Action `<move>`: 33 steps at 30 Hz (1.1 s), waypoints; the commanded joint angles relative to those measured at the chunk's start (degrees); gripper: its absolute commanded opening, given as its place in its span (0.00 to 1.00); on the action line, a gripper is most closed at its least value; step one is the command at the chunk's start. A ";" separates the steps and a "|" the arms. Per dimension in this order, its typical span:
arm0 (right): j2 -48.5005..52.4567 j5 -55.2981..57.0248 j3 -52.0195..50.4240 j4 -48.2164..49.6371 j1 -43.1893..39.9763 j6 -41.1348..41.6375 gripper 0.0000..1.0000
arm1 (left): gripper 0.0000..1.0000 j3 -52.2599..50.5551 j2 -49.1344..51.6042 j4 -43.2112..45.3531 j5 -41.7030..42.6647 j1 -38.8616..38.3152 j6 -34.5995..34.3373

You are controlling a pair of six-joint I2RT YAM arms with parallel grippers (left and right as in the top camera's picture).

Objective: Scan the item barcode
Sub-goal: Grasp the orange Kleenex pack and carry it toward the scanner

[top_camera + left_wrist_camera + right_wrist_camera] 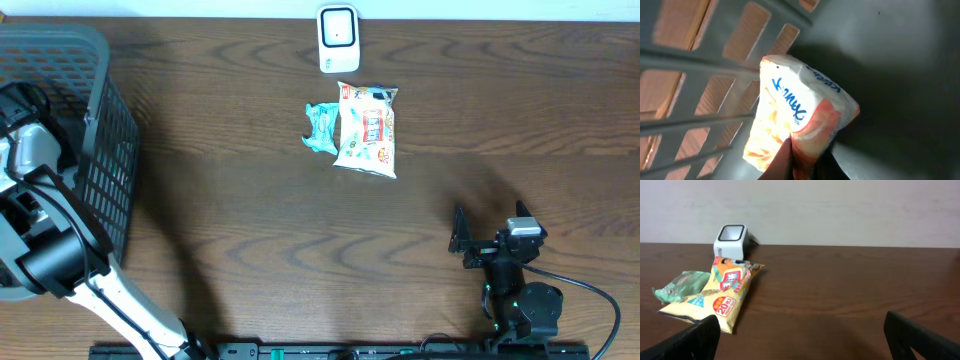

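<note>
White-and-orange plastic: a crinkly packet is pinched at its lower edge by the clenched left gripper, inside the grey basket. Gripped so thinly, it could be dropped or snagged on the wall when raised toward the scanner. The right gripper is seen spread wide.

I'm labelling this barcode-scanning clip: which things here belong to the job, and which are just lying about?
Part of the job:
- white scanner
- grey basket
- orange-and-white packet, inside the basket
- left gripper, shut on that packet

Lying about:
- yellow snack bag
- teal packet, touching the bag
- right gripper, open, holding nothing
</note>
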 commanded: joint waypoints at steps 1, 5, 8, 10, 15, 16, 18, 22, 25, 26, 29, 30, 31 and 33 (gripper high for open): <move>-0.31 0.04 -0.04 -0.24 0.46 -0.46 0.99 | 0.07 0.35 -5.16 -0.74 0.00 -1.46 -6.10; -0.31 0.04 -0.04 -0.24 0.46 -0.46 0.99 | 0.07 0.35 -14.01 -1.11 0.02 -3.69 -10.99; -0.31 0.02 -0.04 -0.24 0.46 -0.46 0.99 | 0.07 0.35 -20.20 -1.62 1.20 -4.96 -14.29; -0.31 0.04 -0.04 -0.24 0.46 -0.46 0.99 | 0.07 0.35 -24.44 -2.71 4.35 -5.75 -15.08; -0.31 0.04 -0.04 -0.24 0.46 -0.46 0.99 | 0.07 0.35 -34.38 -4.74 15.67 -7.63 -15.45; -0.31 0.04 -0.04 -0.24 0.46 -0.46 0.99 | 0.07 0.35 -37.66 -4.72 18.91 -8.39 -19.56; -0.31 0.04 -0.04 -0.24 0.46 -0.46 0.99 | 0.07 0.35 -40.44 -4.79 21.97 -9.20 -24.96; -0.31 0.04 -0.04 -0.24 0.46 -0.46 0.99 | 0.07 0.35 -45.55 -4.94 33.92 -11.41 -26.95; -0.31 0.04 -0.04 -0.24 0.46 -0.46 0.99 | 0.07 0.35 -47.01 -4.24 42.95 -13.57 -29.49; -0.31 0.04 -0.04 -0.24 0.46 -0.46 0.99 | 0.07 0.35 -47.10 -3.65 45.46 -14.64 -31.12; -0.31 0.04 -0.04 -0.24 0.46 -0.46 0.99 | 0.07 0.35 -46.84 -2.54 49.27 -18.36 -33.40; -0.31 0.02 -0.04 -0.24 0.46 -0.46 0.99 | 0.07 0.35 -46.51 -2.58 49.35 -20.00 -33.35; -0.31 0.04 -0.04 -0.24 0.46 -0.46 0.99 | 0.07 0.33 -46.14 -2.60 49.33 -21.90 -33.33; -0.31 0.04 -0.04 -0.24 0.46 -0.46 0.99 | 0.07 0.33 -45.05 -2.58 49.18 -25.40 -33.33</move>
